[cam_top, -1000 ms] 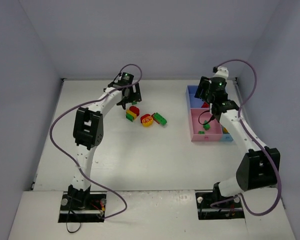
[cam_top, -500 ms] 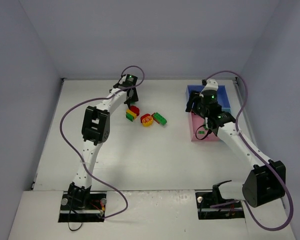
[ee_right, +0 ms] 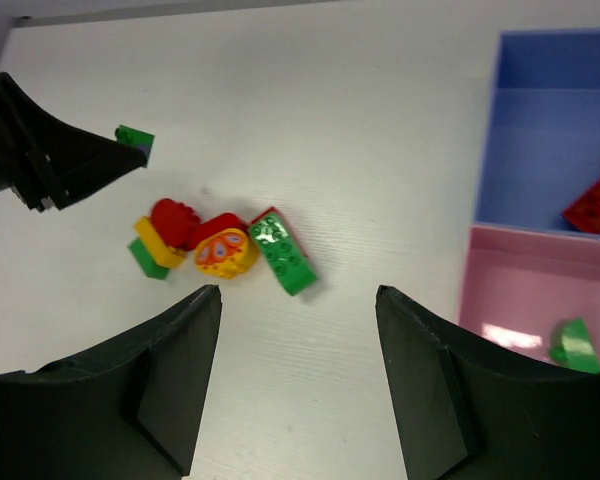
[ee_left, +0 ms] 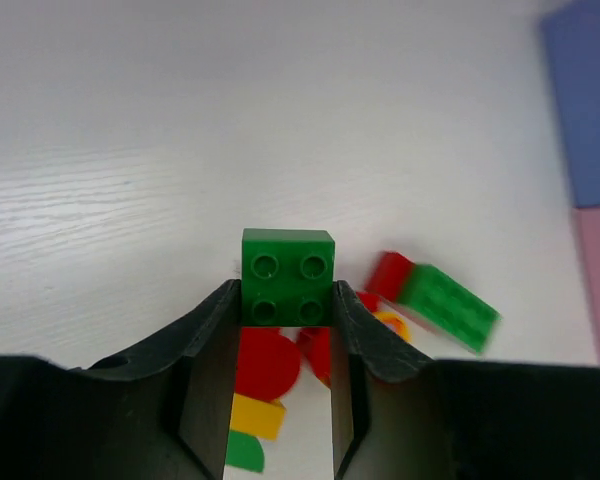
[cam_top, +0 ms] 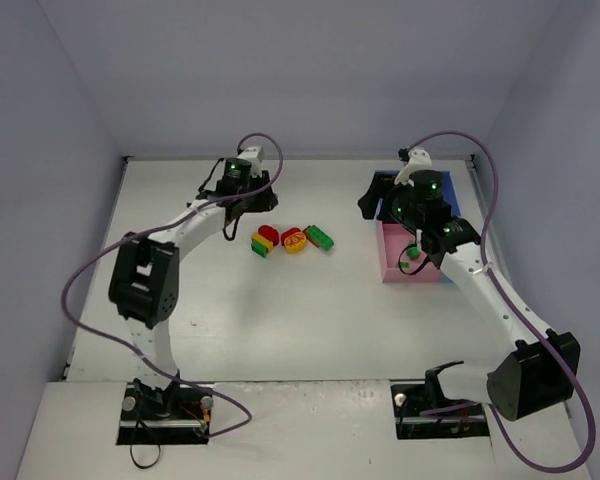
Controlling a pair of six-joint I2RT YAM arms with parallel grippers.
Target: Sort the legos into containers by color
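Note:
My left gripper [ee_left: 287, 305] is shut on a green four-stud brick [ee_left: 287, 275] and holds it above the table, just back and left of the loose legos. In the right wrist view the same brick [ee_right: 135, 138] shows at the left fingertips. A long green brick [ee_right: 283, 253] on a red one, an orange-yellow round piece [ee_right: 223, 252] and a red-yellow-green stack [ee_right: 158, 238] lie together on the table. My right gripper [ee_right: 298, 300] stands open and empty between this cluster and the containers. The blue tray [ee_right: 540, 150] holds a red brick [ee_right: 598, 203]. The pink tray [ee_right: 510, 290] holds a green piece [ee_right: 576, 346].
In the top view the trays [cam_top: 392, 262] sit at the right, partly hidden under my right arm [cam_top: 450, 245]. The lego cluster [cam_top: 293, 240] lies mid-table. Grey walls close off the back and both sides.
My left gripper has shut on the green brick and lifted it. My right arm has swung left from above the trays toward the cluster.

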